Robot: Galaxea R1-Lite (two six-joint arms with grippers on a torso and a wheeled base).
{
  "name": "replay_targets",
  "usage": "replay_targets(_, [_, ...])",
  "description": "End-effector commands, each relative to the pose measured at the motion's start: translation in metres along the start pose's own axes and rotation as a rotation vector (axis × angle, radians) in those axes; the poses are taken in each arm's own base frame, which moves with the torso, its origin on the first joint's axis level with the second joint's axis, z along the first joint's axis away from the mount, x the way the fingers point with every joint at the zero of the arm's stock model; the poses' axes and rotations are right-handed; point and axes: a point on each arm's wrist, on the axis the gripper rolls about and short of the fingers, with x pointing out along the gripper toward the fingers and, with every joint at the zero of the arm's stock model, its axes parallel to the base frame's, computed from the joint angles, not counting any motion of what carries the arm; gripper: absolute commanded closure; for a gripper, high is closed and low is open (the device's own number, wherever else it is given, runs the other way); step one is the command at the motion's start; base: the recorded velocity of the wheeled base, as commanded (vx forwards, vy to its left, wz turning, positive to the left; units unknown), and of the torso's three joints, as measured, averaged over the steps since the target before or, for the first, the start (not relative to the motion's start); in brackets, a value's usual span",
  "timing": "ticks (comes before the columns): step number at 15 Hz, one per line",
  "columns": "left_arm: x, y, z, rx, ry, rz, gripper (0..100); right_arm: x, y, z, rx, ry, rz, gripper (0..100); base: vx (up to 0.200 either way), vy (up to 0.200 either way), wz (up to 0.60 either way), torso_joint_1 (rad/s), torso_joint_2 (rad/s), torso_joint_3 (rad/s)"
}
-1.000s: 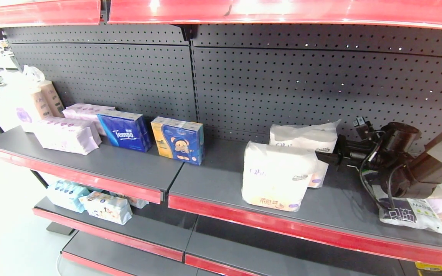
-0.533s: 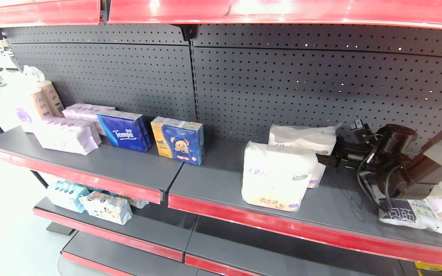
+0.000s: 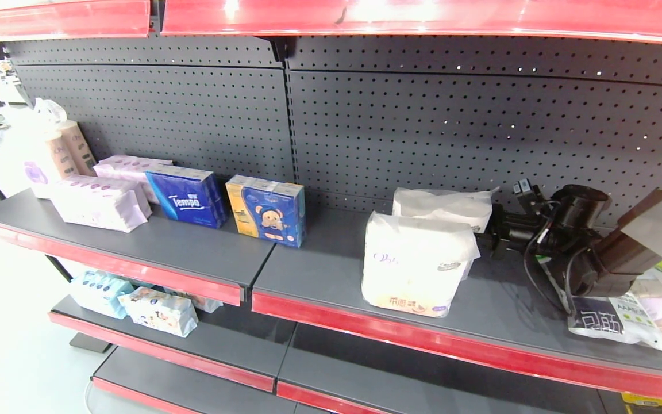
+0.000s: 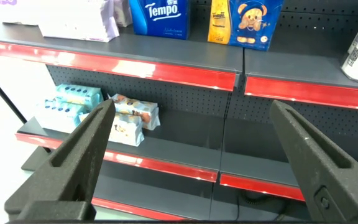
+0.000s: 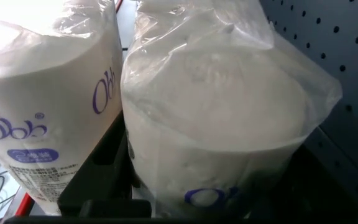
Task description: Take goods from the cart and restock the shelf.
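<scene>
Two white plastic-wrapped tissue packs stand on the middle shelf (image 3: pixel 314 270). The front pack (image 3: pixel 414 264) stands free near the red edge. The rear pack (image 3: pixel 443 202) sits behind it close to the pegboard, and my right gripper (image 3: pixel 495 230) is shut on its right end. In the right wrist view the rear pack (image 5: pixel 229 106) lies between the dark fingers (image 5: pixel 98 180), touching the front pack (image 5: pixel 42 93). My left gripper (image 4: pixel 192 107) hangs open and empty in front of the lower shelves.
A blue pack (image 3: pixel 188 196), a yellow-and-blue bear pack (image 3: pixel 268 210) and lilac packs (image 3: pixel 98 201) line the shelf's left half. Printed bags (image 3: pixel 647 313) lie at the far right under my right arm. Small packs (image 3: pixel 158 310) sit on the lower shelf.
My right gripper has carried the rear white pack leftward along the shelf, so it now sits more behind the front pack.
</scene>
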Motion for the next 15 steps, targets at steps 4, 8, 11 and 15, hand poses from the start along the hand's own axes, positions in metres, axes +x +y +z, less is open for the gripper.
replay_targets(4, [-0.0001,0.0,0.0002,0.0,-0.001,0.0,0,0.0057,0.0011,0.0006,-0.006,-0.008,0.046,100,0.0,0.0,0.0,0.0,0.0,0.0])
replay_targets(8, [-0.0001,0.0,0.0002,0.0,-0.001,0.0,0,0.0057,0.0015,0.0006,-0.011,-0.009,0.061,100,0.0,0.0,0.0,0.0,0.0,0.0])
replay_targets(11, [-0.0001,0.0,0.0002,0.0,-0.001,0.0,0,0.0106,0.0026,0.0008,-0.025,-0.007,0.041,100,0.0,0.0,0.0,0.0,0.0,0.0])
replay_targets(15, [-0.0001,0.0,0.0002,0.0,-0.001,0.0,0,0.0124,0.0048,-0.002,-0.012,0.003,0.002,100,0.0,0.0,0.0,0.0,0.0,0.0])
